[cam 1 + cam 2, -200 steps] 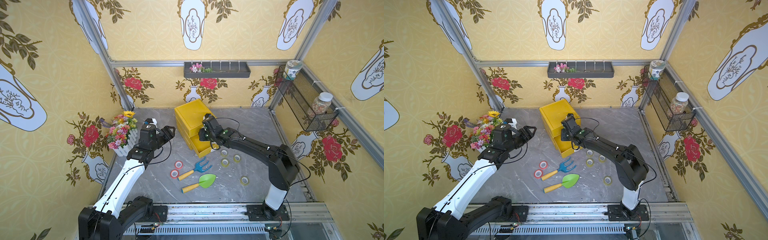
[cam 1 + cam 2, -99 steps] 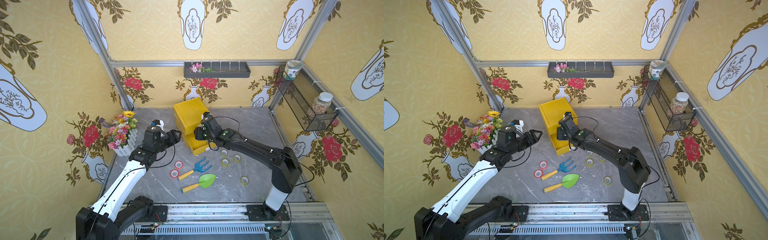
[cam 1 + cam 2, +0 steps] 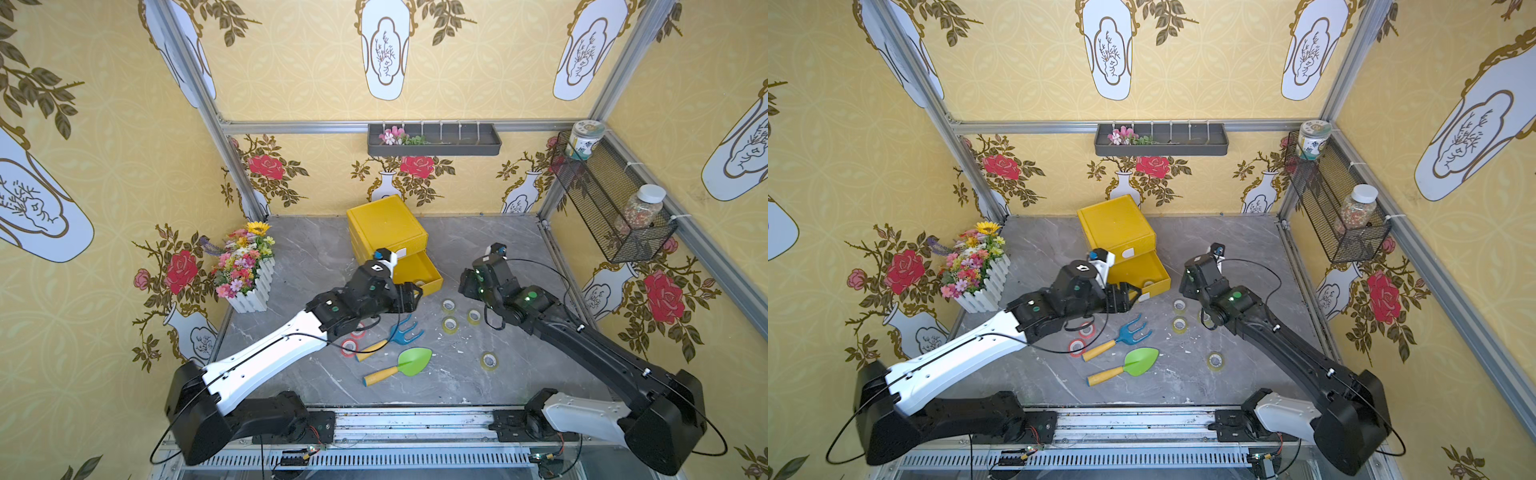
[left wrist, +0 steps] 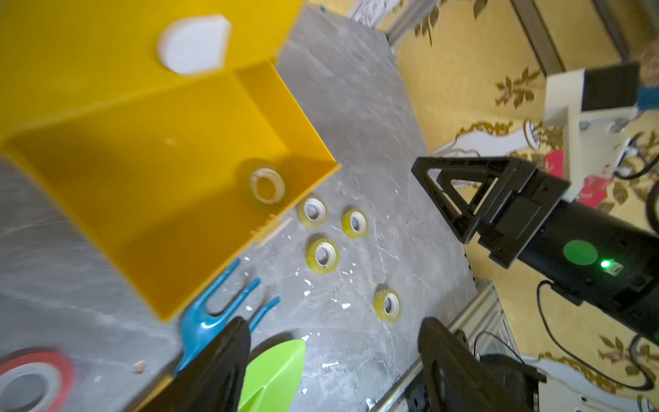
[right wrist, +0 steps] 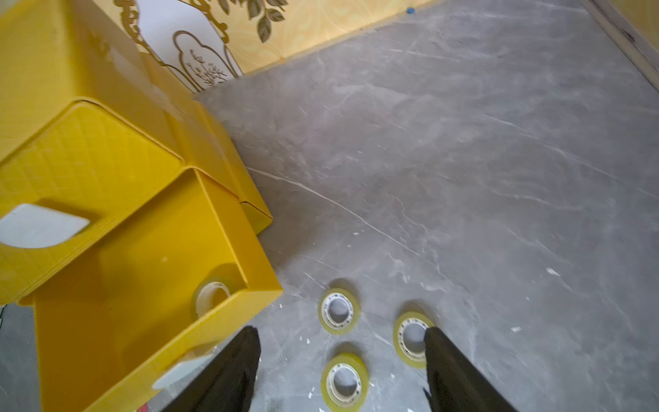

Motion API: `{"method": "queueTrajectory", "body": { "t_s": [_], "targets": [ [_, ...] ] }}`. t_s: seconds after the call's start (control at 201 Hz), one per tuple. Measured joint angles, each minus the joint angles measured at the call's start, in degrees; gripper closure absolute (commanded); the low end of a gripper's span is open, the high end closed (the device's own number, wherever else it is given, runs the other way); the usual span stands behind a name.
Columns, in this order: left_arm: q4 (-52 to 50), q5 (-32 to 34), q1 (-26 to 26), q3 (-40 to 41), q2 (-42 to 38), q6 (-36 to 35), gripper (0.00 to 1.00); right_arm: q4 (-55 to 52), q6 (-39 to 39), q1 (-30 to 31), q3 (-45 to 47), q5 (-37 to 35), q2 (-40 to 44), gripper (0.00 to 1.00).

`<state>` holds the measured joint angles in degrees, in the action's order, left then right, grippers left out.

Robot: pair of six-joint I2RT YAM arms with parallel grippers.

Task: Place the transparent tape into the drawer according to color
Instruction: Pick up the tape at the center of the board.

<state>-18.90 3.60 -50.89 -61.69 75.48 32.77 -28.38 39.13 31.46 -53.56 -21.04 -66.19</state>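
Below both claws, in both top views, small see-through tape rolls (image 3: 450, 325) are scattered on a grey marbled table (image 3: 457, 232). The left claw (image 3: 409, 296) hangs with its jaws spread at the front of an open yellow drawer (image 3: 415, 268). A single roll (image 3: 419, 284) sits inside the drawer's front corner, just past this claw's tips. The right claw (image 3: 1185, 287) hovers at the drawer's other side, over a cluster of three yellowish-green rolls (image 3: 1180, 306). A fourth roll (image 3: 1215, 360) lies well behind that claw, beside its arm. Two red rolls (image 3: 1077, 347) sit under the left arm, behind the left claw.

From the left wrist, the left claw (image 4: 335, 323) is wide and empty. The single roll (image 4: 265, 185) is ahead of it in the drawer, its hole facing the camera (too blurred to judge any tilt).

From the right wrist, the right claw (image 5: 338, 335) is wide and empty. One yellowish-green roll (image 5: 344, 380) lies between its fingers, another (image 5: 338, 310) just ahead of the gap, and a third (image 5: 410, 339) partly behind one fingertip. These three lie flat, holes upward (they are round, so no long axis).
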Motion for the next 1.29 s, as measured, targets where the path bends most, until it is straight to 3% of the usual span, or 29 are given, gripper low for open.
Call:
{"method": "queueTrajectory", "body": {
  "t_s": [0.11, 0.269, 0.622, 1.016, 1.295],
  "targets": [
    [-0.7, -2.1, -4.1, -5.7, 10.4, -1.7, 0.2, -3.1, 1.6, -2.1, 1.9, -1.3, 3.6, 0.22],
    [-0.9, -5.5, -4.9, -12.6, 22.9, -3.9, 0.21, -6.3, 3.1, -4.6, 4.2, -3.0, 8.1, 0.21],
    [-3.3, -6.6, -5.6, -23.6, 41.2, -7.7, 0.24, -9.2, 4.1, -5.7, 5.9, -4.4, 12.8, 0.21],
    [-6.9, -2.3, -6.1, -27.6, 48.1, -9.9, 0.3, -9.4, 4.1, -6.1, 6.1, -4.7, 14.7, 0.2],
    [-6.9, 0.2, -7.6, -29.7, 50.1, -11.8, 0.43, -9.4, 4.1, -6.5, 6.1, -4.8, 15.4, 0.2]
  ]
}}
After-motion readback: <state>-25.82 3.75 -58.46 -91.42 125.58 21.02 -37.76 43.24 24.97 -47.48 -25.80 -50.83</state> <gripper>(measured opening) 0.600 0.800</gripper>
